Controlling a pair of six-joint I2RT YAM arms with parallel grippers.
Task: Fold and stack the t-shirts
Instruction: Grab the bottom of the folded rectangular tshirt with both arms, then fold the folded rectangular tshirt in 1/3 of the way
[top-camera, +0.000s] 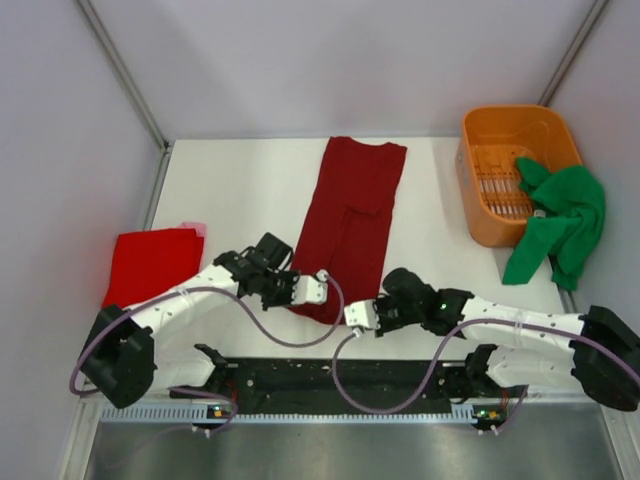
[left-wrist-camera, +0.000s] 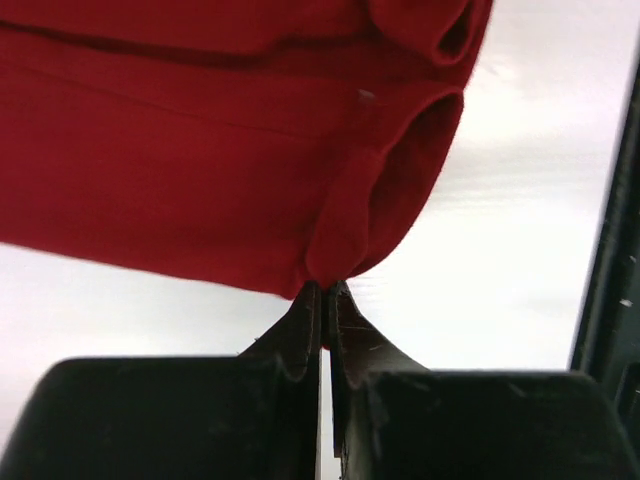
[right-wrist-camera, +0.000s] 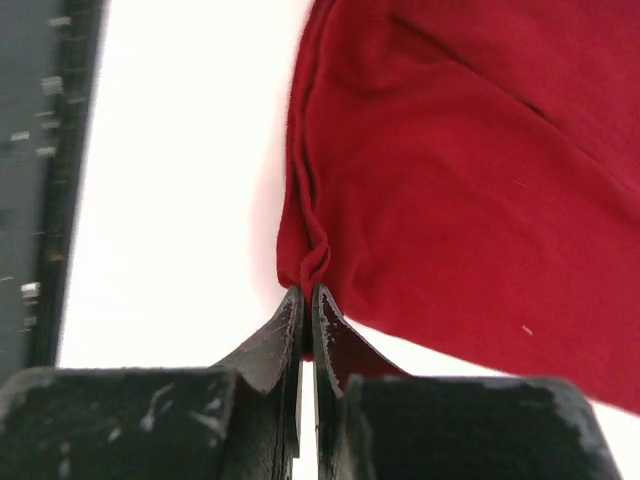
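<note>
The left gripper (left-wrist-camera: 322, 297) was pinched shut on the near-left hem corner of the dark maroon t-shirt (top-camera: 350, 215), and the right gripper (right-wrist-camera: 305, 297) likewise on the near-right corner. From these 2 grips the shirt lay flat on the table (top-camera: 230, 190), its long axis running toward the far edge. A fold would probably carry the hem that way.

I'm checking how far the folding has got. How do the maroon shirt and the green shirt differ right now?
The maroon shirt lies flat on the table, folded into a long strip. The green shirt is crumpled, draped over the basket rim. The left gripper and right gripper each pinch the maroon shirt's near edge, while nothing holds the green shirt. Both are plain-coloured cloth, and neither is stacked yet.
</note>
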